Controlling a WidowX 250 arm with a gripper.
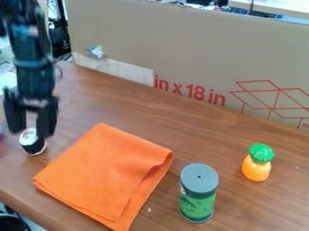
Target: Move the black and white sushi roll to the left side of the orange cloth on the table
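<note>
You've got the gripper (pixel 30 134) at the left of the frame, hanging down over a small black-and-white toy roll (pixel 34 146). Its fingers are spread, with a gap between them; nothing looks pinched. One fingertip overlaps the roll's upper edge from this angle; can't tell whether they touch. The roll sits on the brown wooden surface (pixel 136 108), pale end up and leaning slightly.

Progress, as far as you can judge: the gripper is in place right by the roll, and that's about it. No grip made, no lift; the roll's weight looks to be on the wood, so any handling of it is at the very start.

Right beside the roll, toward lower centre, you have an orange cloth (pixel 105 173), folded and lying flat, one corner pointing at the bottom edge. Its right side shows stacked layers. Past that, lower right of centre, a green can (pixel 197 204) with a grey lid (pixel 199 178) stands upright, near the cloth but apart from it. Further right, a toy pineapple (pixel 256 168) with a green top is upright, well apart from the gripper. Big cardboard panel (pixel 193 54) stands along the back.
</note>
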